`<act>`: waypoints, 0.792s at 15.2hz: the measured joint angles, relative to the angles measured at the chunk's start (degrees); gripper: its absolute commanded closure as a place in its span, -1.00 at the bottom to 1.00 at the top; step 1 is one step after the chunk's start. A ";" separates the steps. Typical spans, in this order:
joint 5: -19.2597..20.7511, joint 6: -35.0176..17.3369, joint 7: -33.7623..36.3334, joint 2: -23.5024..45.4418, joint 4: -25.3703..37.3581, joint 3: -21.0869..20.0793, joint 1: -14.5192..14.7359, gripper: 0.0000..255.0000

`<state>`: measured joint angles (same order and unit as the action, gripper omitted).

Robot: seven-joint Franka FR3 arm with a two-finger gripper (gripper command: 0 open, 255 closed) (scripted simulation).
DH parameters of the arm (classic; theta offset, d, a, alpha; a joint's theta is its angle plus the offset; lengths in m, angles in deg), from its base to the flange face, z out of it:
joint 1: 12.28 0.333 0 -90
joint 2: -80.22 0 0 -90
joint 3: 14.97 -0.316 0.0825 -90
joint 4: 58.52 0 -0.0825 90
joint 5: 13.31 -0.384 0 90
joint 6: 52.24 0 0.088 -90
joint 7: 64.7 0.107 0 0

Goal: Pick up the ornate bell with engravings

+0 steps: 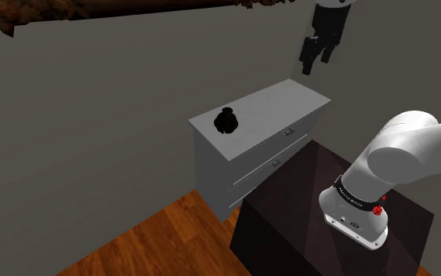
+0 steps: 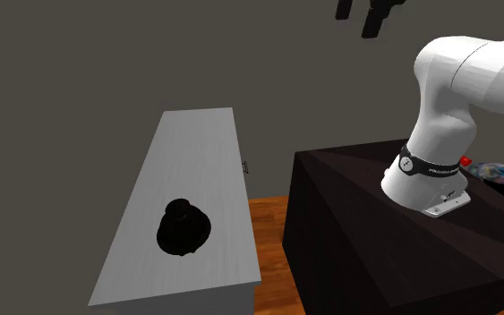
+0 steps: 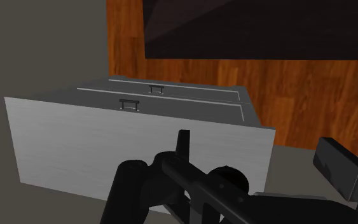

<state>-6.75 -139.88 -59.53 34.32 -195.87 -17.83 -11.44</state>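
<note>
One black bell (image 1: 225,120) on one grey dresser (image 1: 277,106)

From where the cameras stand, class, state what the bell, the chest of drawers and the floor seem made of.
The bell: plain matte black, no sheen or engraving visible; material unclear. The chest of drawers: grey with faint brushed streaks, perhaps metal or painted wood. The floor: reddish-brown with grain lines, likely wood.
</note>
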 measured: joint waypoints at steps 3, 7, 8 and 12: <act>0.00 -2.01 0.16 1.64 -0.40 0.00 0.01 -1.00; 0.43 -9.71 0.30 7.93 -1.71 0.46 -0.20 -1.00; 0.61 -11.65 0.25 9.44 -2.11 0.65 -0.30 -1.00; 1.10 -19.53 0.51 17.33 -1.94 0.98 -0.56 -1.00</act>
<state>-5.65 -159.41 -59.02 51.65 -197.80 -16.85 -11.99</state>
